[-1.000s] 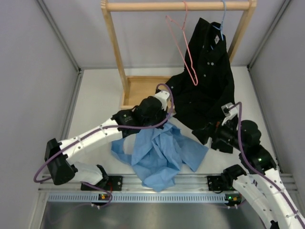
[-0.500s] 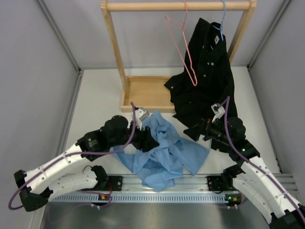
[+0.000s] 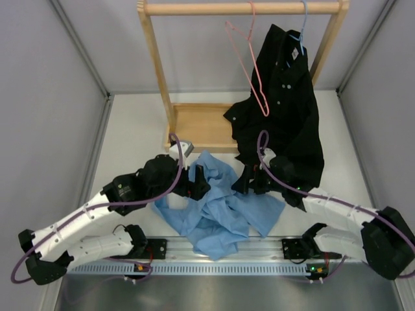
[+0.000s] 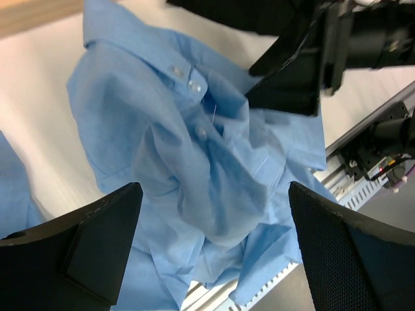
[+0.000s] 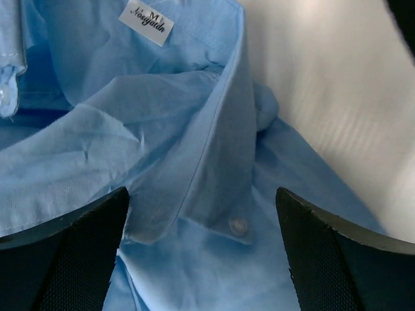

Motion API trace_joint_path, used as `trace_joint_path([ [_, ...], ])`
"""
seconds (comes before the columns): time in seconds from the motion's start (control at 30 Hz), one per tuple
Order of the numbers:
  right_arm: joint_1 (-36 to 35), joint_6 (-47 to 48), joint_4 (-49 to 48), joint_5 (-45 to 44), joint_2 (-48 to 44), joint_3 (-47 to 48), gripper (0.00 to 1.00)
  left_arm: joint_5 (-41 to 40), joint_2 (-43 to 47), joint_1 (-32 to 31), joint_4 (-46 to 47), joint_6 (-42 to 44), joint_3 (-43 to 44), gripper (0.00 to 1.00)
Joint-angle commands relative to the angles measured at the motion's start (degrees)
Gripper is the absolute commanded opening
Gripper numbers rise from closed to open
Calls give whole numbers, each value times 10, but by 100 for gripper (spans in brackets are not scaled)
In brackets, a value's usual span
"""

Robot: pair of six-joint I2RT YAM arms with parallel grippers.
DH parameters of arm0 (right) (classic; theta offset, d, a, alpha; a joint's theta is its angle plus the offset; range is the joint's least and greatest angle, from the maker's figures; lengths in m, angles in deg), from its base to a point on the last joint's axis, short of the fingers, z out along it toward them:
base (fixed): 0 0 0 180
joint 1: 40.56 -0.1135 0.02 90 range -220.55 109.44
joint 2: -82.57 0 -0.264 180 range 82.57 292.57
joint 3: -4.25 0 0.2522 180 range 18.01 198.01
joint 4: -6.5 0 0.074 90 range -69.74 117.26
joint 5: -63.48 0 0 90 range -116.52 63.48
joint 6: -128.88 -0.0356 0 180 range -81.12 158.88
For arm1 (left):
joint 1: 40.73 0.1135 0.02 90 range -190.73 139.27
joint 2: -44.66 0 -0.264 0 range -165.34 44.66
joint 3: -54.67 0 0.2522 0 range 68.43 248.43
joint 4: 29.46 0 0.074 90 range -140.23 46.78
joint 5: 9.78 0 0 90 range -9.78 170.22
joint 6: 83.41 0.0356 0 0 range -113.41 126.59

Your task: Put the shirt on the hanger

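Cloth of the shirt (image 3: 217, 210) lies crumpled in a heap on the tabletop (image 3: 130, 142), its near edge just beyond the metal rail (image 3: 220, 267) that carries the two arm bases. The left tool (image 4: 214, 194) is poised above the left part of the heap, its fingers spread wide apart with nothing between them; a row of small buttons on a raised fold shows below it. The right tool (image 5: 202, 194) is low over the far right part of the heap, fingers likewise spread apart, with the collar (image 5: 214, 149) and one collar button (image 5: 238, 225) lying between them. Whether its fingers touch the cloth cannot be told. The white neck label (image 5: 146, 21) lies face up just past the collar. Farther back, the wooden rack's base (image 3: 194, 126) stands on the tabletop. A black shirt (image 3: 285, 110) hangs from a pale blue hanger (image 3: 302, 26) on the rack's top rail (image 3: 194, 8), its lower part draping onto the tabletop near the right tool. The hanger (image 3: 249, 65), pink and bare, hangs tilted from the same rail just left of the black shirt, its lower end overlapping the shirt as seen from above.
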Motion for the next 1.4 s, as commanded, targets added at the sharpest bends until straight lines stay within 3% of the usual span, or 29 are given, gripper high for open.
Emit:
trace_joint_path([
  [0.0, -39, -30, -131, -13, 53, 28, 90, -39, -11, -1, 1, 9, 46, 98],
  [0.07, -60, -41, -150, -16, 90, 41, 81, -48, -12, -1, 0, 10, 49, 98],
  [0.17, -89, -49, -184, -38, 103, 40, 53, -60, 7, 0, 1, 9, 44, 98],
  [0.2, -94, -51, -207, -42, 100, 36, 31, -73, 15, -1, 0, 8, 41, 98],
  [0.3, -103, -36, -200, -81, 56, 39, 0, -111, 43, -1, -1, 6, 29, 98],
  [0.53, -116, 118, -90, -172, -116, 105, 0, -212, 70, -1, 16, -5, 56, 98],
  [0.63, -117, 163, -32, -186, -143, 160, 0, -216, 63, -1, 52, 9, 77, 98],
  [0.77, -116, 214, 80, -116, -124, 276, 0, -152, 23, -1, 116, 57, 94, 98],
  [0.9, -129, 264, 143, -35, -119, 334, 0, -128, -12, -1, 164, 68, 109, 98],
  [1.1, -138, 255, 213, 22, -219, 292, 0, -134, -47, -1, 206, 32, 94, 98],
  [1.23, -138, 201, 277, 94, -319, 208, 0, -133, -66, 0, 231, 23, 58, 98],
  [1.37, -138, 173, 303, 73, -393, 155, 0, -83, -119, 2, 262, 53, 47, 98],
])
